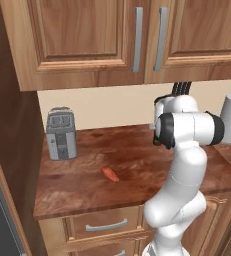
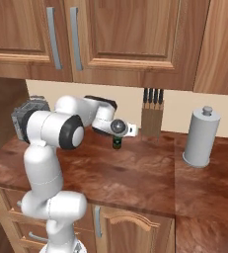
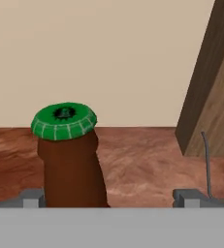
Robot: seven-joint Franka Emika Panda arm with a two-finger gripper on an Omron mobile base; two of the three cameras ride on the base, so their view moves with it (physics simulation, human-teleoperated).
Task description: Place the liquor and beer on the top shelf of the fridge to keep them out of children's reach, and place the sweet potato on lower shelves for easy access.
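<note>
Beer (image 3: pixel 70 155) between open hand's (image 3: pixel 111 196) fingers, knife block (image 3: pixel 208 97) just beside.

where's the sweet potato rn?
The sweet potato lies flat on the wooden counter in the left base view, near the front edge, in front and to the right of the toaster and left of the arm.

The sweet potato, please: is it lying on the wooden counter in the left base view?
Yes, the sweet potato lies on the bare counter, right of the toaster.
</note>
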